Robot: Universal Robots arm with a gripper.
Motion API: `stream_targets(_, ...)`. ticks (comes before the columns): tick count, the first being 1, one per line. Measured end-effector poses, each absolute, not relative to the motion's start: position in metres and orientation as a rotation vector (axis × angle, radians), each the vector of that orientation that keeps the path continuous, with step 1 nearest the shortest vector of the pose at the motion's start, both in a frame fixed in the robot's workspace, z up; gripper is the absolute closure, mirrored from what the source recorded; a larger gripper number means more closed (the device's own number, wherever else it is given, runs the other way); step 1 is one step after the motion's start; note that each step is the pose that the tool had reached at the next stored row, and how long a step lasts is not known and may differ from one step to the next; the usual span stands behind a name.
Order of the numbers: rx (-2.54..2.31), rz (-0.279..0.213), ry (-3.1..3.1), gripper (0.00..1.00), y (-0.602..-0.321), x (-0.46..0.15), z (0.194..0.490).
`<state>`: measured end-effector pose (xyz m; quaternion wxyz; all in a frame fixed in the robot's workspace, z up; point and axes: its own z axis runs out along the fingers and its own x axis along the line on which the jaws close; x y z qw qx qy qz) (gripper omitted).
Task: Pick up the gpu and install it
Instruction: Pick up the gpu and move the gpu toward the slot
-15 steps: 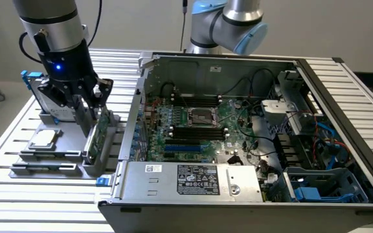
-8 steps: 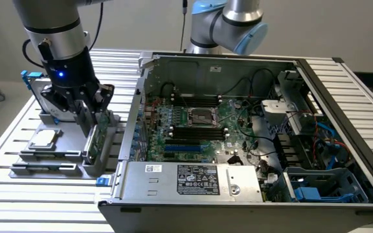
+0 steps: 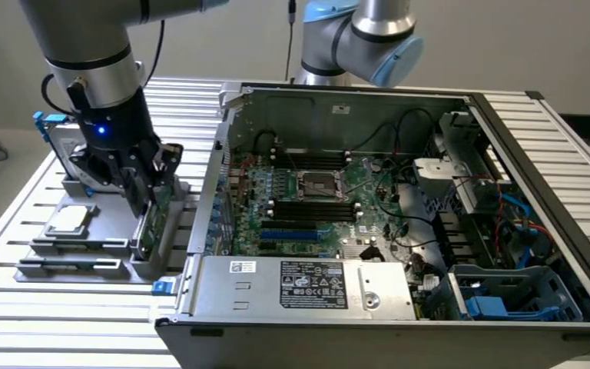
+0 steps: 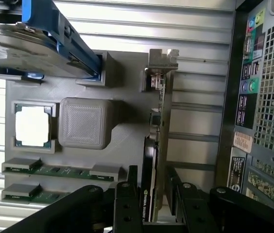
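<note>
The gpu (image 4: 157, 127) stands on edge in a slot of the grey holder (image 4: 127, 73), black shroud on one face, green board on the other, silver end bracket (image 4: 162, 56) at its far end. My gripper (image 4: 152, 194) is open and straddles the card, one black finger on each side, with small gaps showing. In the exterior view the gripper (image 3: 147, 200) hangs low over the gpu (image 3: 150, 231), at the side of the holder (image 3: 80, 247) nearest the computer case.
The holder also carries a silver CPU chip (image 3: 70, 221), two memory sticks (image 4: 59, 171) and a hard drive with a blue frame (image 4: 54, 34). The open computer case (image 3: 500, 138) with motherboard (image 3: 316, 207) and power supply (image 3: 306, 284) lies at the exterior view's right.
</note>
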<state>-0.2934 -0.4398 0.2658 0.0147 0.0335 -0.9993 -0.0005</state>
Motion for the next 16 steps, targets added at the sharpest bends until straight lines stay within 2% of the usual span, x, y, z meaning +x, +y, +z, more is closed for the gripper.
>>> stream_targets(16,0.102,0.001,-3.114,0.64,-0.435,-0.295,0.247)
